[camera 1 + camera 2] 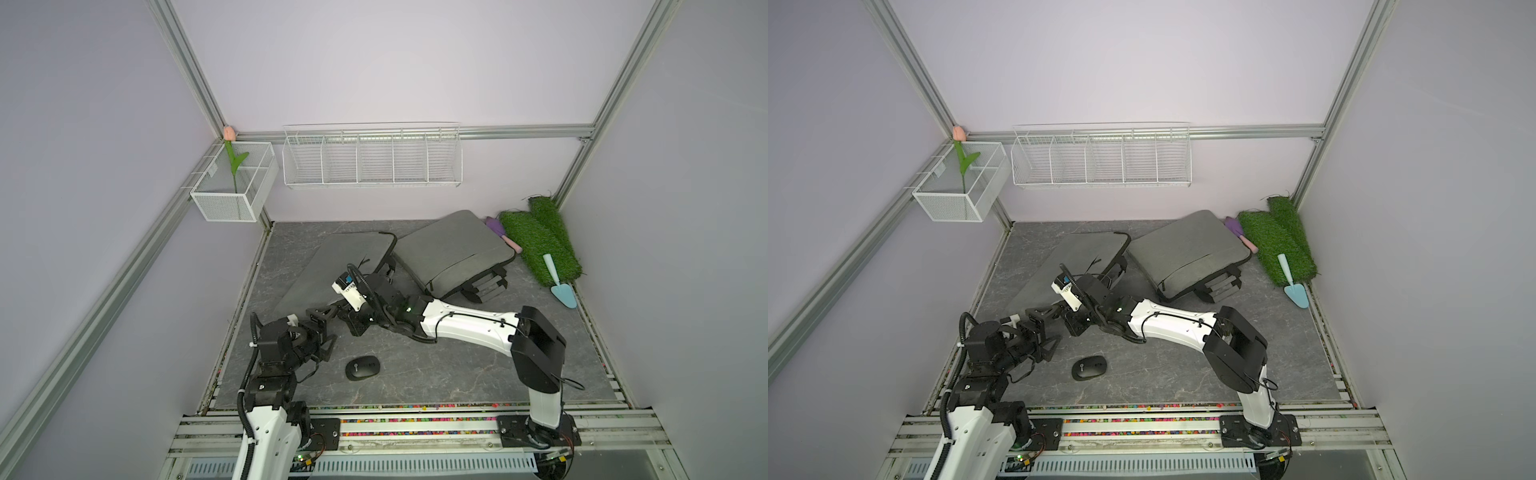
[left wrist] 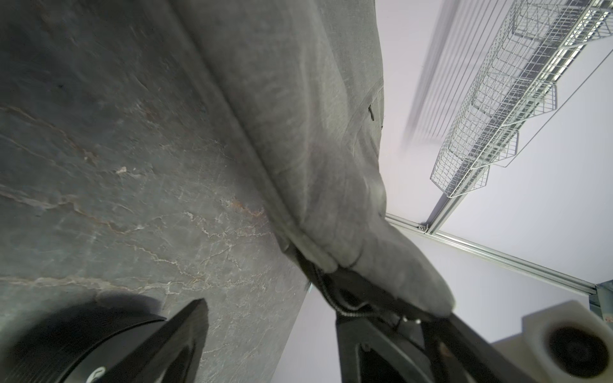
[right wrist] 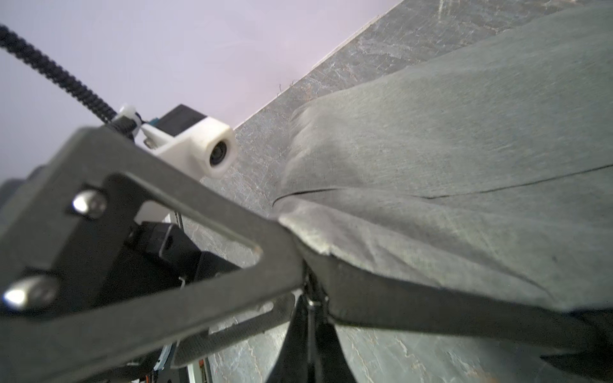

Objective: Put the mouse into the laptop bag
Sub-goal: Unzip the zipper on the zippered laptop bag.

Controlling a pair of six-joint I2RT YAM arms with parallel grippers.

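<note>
Where the mouse lies: the black mouse (image 1: 364, 368) (image 1: 1089, 369) sits flat on the dark marble tabletop (image 1: 457, 365), at lower centre of the frame in both top views. It is apart from both grippers and well apart from the bags.
Mouse long axis: it runs nearly left to right across the frame, with the right end tipped slightly toward the top.
Mouse heading: the scroll-wheel end faces frame right, away from the left arm (image 1: 266, 432).
Laptop bag: the grey laptop bag (image 1: 345, 257) (image 1: 1079, 253) (image 2: 315, 132) (image 3: 431, 149) lies centre-left, its long side slanting from upper right to lower left. Both wrist views show its near corner lifted off the tabletop.
Right gripper: the right gripper (image 1: 334, 311) (image 1: 1054, 309) (image 3: 308, 298) has its fingers pressed together on that lifted corner, on what looks like the dark zip edge.
Right arm: the right arm (image 1: 469, 324) has its base at lower right and its black elbow raised. Its white forearm reaches leftward to frame centre, with the wrist angled down and left.
Left gripper: the left gripper (image 1: 326, 334) (image 1: 1048, 334) (image 2: 275, 348) has its fingers (image 2: 185, 335) spread wide and holds nothing. It sits just beside the right gripper's tips, between the bag corner and the mouse.
Left arm: its base is at lower left and it is folded short, with the gripper pointing toward frame right.
Second grey bag (image 1: 453, 249): it lies upper right of centre, with black handles at its lower edge.
</note>
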